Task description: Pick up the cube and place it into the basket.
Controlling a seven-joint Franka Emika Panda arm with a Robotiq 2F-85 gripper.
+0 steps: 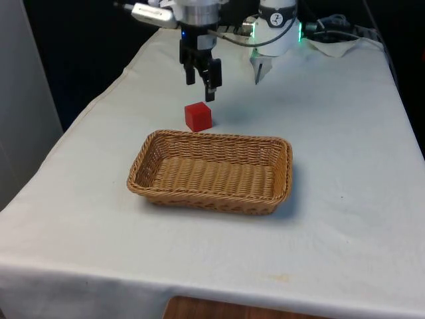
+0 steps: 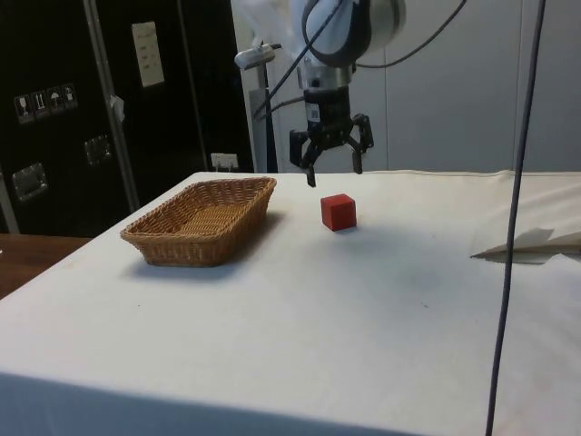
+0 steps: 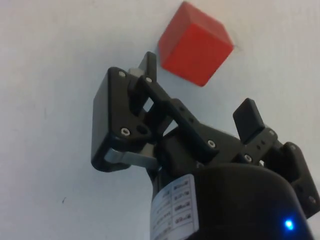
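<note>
Since the red cube (image 1: 198, 116) sits on the white cloth (image 1: 345, 166) outside the basket (image 1: 159, 189), nothing of the task looks done yet: the grasp, the lift and the drop into the basket are all left. The gripper (image 1: 203, 78) hangs in the air above the cube, apart from it, with its fingers spread wide and nothing between them. From the side, the gripper (image 2: 331, 162) is a little towards the basket (image 2: 172, 245) from the cube (image 2: 339, 212), so I judge it needs to line up over the cube before it goes down.

The cube (image 3: 196, 44) is a plain solid block, evenly red, with flat faces and crisp edges; it rests flat on the cloth, turned about square to the fingers (image 3: 250, 119). It stands just beside the basket's far long rim, a little left of its middle in the front view. The basket is woven wicker, shallow, oblong and empty.
</note>
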